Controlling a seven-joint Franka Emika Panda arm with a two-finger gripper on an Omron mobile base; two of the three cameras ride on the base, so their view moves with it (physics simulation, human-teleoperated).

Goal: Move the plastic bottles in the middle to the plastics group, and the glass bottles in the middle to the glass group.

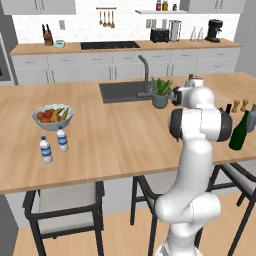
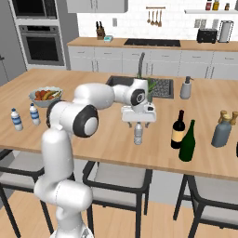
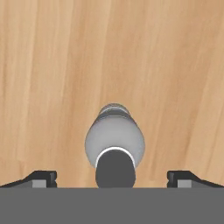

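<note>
Clear plastic bottle (image 2: 138, 133) upright mid-bench, unmoved — claw (image 2: 138, 122) directly above, jaws apart, empty. Green bottle (image 2: 188, 141), dark labelled bottle (image 2: 178, 130) also unsorted; nothing done yet.

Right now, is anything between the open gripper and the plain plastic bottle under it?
Nothing visible. The gripper hangs open directly above the upright plain plastic bottle. In the hand view the bottle sits between the two fingertips on bare wooden counter, with nothing else near it.
</note>
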